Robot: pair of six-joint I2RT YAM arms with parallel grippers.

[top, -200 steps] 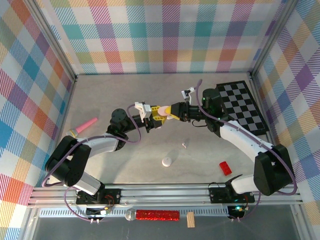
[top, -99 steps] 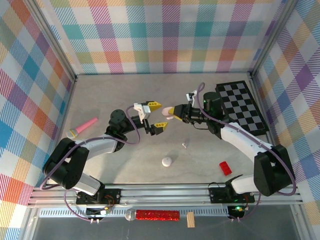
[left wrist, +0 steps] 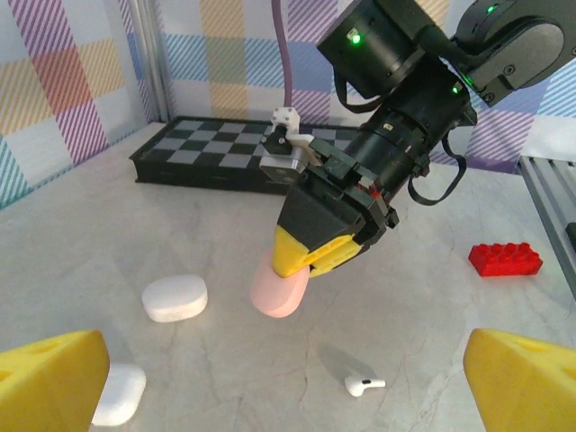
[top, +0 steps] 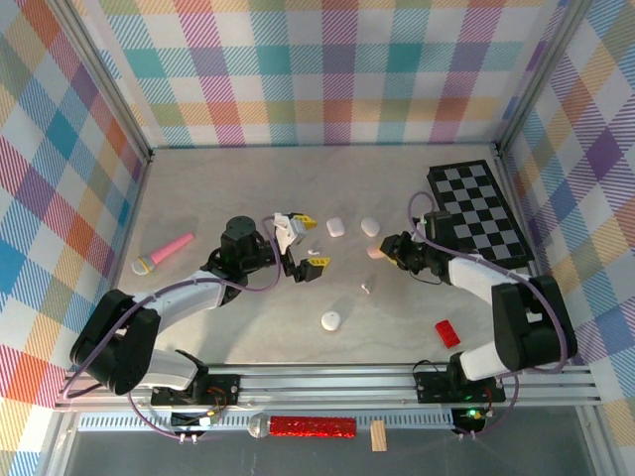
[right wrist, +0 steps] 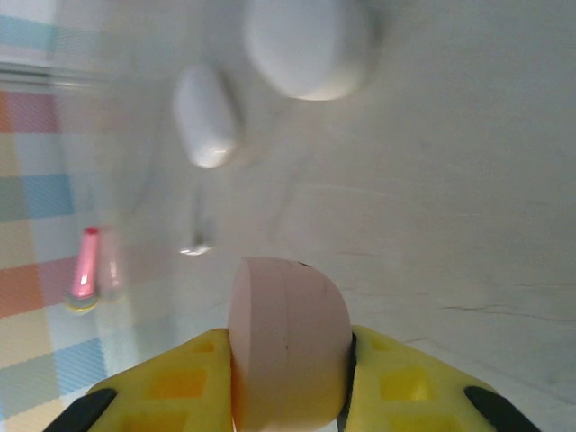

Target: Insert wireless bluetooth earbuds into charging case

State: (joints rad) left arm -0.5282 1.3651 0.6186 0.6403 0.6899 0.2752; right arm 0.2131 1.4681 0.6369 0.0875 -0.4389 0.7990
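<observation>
Your arms have parted: the left gripper (top: 311, 240) gapes wide, empty; the right gripper (top: 383, 250) pinches one pink case (left wrist: 279, 290). Three white cases (top: 334, 227) and two white earbuds (top: 366, 288) lie around the middle of the table (top: 198, 188).

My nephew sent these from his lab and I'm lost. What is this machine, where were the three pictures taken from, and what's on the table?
Two robot arms are bolted to the near edge of the table. One picture looks down from above; the other two come from a camera on each wrist. The left gripper is open and empty. The right gripper pinches a pink case. On the table lie three white cases, two tiny white earbuds, a red block, a checkerboard and a pink toy microphone.
</observation>
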